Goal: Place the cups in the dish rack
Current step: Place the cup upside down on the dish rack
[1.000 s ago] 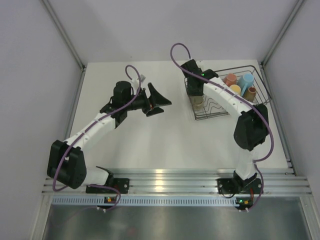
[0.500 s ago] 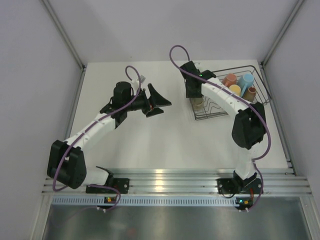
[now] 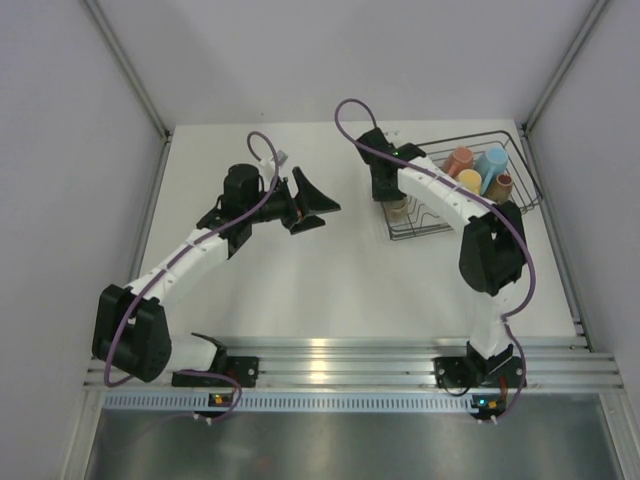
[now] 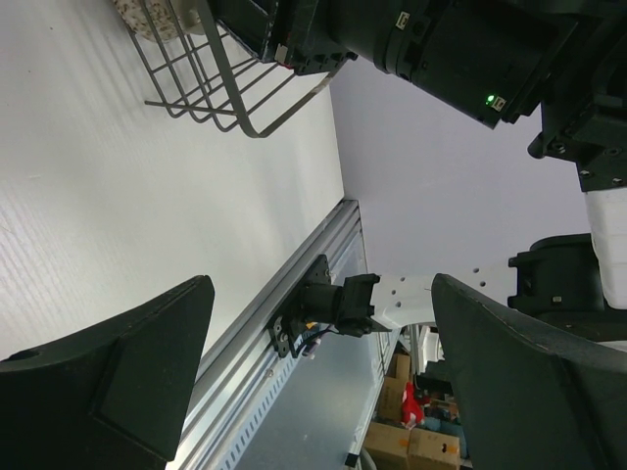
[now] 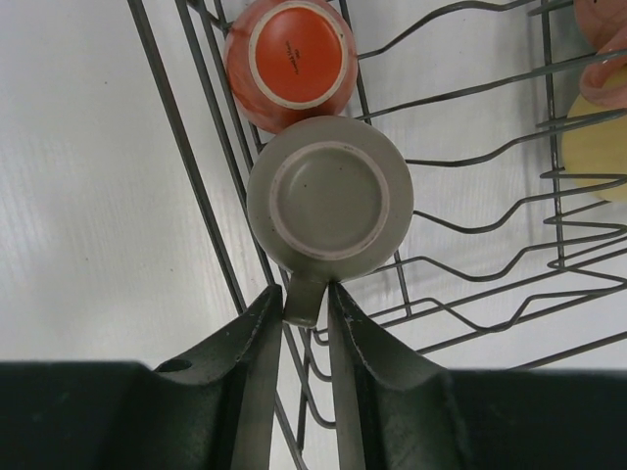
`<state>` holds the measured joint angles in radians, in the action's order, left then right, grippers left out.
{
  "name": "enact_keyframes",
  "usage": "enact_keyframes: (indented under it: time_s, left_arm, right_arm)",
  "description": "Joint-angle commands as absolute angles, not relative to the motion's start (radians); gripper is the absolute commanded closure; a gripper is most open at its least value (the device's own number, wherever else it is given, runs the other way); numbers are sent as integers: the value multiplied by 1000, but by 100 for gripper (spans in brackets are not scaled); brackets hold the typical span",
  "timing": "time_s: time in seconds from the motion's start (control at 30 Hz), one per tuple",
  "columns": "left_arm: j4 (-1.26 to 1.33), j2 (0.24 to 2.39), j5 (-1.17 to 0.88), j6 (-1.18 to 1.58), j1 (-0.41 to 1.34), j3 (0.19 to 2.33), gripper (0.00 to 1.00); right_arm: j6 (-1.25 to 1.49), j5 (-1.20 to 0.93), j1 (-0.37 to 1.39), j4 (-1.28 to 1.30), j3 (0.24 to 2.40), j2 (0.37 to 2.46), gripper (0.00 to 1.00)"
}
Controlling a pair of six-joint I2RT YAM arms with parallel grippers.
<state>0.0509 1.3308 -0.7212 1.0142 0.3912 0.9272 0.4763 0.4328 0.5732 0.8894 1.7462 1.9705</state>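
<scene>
The right gripper (image 5: 301, 294) sits at the lower centre of its wrist view. Its fingers (image 5: 257, 372) stand narrow and pinch the handle of a grey-olive cup (image 5: 330, 196). That cup is upside down, base toward the camera, inside the dish rack (image 5: 196, 166) and just beside the rack's left wall. I cannot tell whether it rests on the wires or hangs from the grip. An orange cup (image 5: 292, 59), also inverted, touches it on the upper side of the frame. A yellow cup (image 5: 600, 147) shows at the right edge.

In the overhead view the rack occupies the upper right of the counter (image 3: 330, 280), and the right arm reaches to the rack's left end. The rack's right half holds a pink-salmon cup (image 3: 459, 160), a light blue cup (image 3: 492, 160) and a dark brown cup (image 3: 501, 186), close together with the yellow one.

The left gripper (image 3: 330, 214) hangs over the counter at upper centre. It is well apart from the rack, spread wide, and holds nothing.
</scene>
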Motion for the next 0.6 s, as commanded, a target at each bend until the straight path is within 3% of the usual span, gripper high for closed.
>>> enact_keyframes:
  time_s: [0.0,0.23,0.37,0.57]
  left_arm:
    - [91,1298,-732,997,387,920,2]
    - [91,1313,-736,997,387,930,2]
    - [90,1318,-735,997,385,933,2]
    - [89,1322,-736,997,385,939,2]
  right_arm:
    - [488,446,592,890,1720,1968,76]
    - [486,440,592,885,1661,1933,83]
    - [472,449,592,856,1621,1905,100]
    - [462,445,594,836,1623,1881,100]
